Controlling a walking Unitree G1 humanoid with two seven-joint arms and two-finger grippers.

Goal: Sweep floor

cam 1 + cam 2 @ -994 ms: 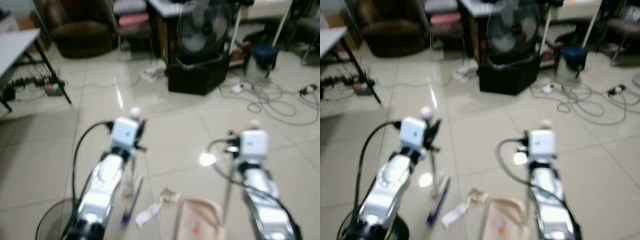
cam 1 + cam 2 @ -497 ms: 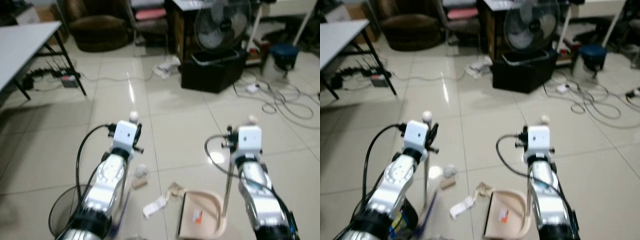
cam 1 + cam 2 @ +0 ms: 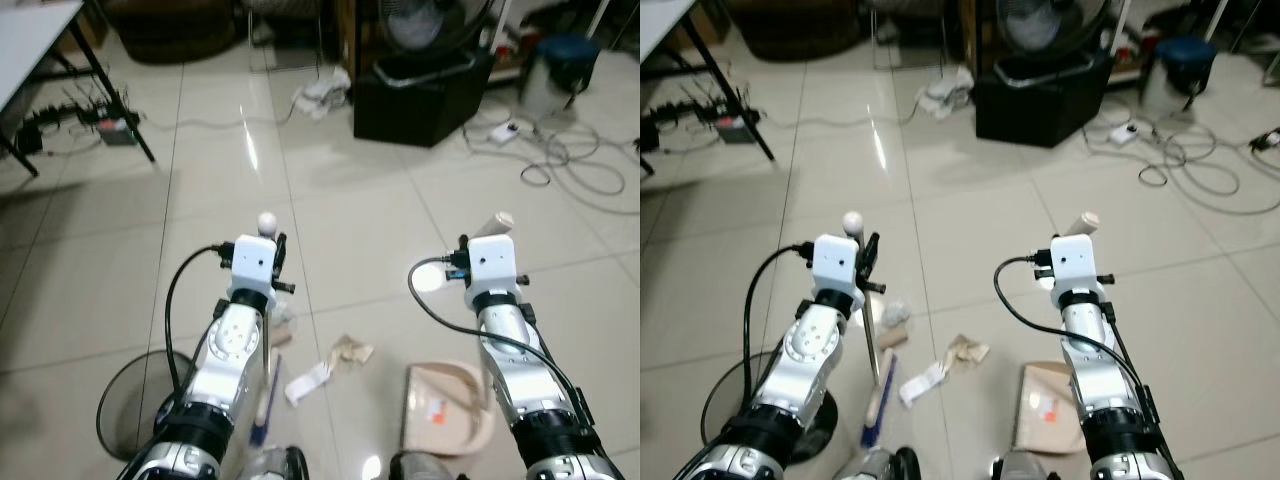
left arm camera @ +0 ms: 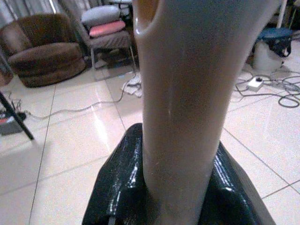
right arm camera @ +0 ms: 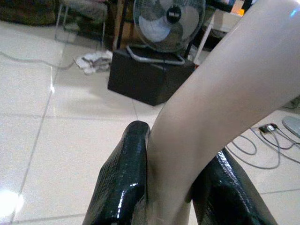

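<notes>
Bright indoor light, glare on tiles [image 3: 252,160], sharp

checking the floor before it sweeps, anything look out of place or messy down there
Yes: litter lies loose on the tiles between the arms, a crumpled brown paper, a white paper strip and a small wad, all outside the dustpan.

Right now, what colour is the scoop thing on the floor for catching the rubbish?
The dustpan is beige, a pale tan, with a small red and white sticker inside. The left eye view shows it best.
</notes>
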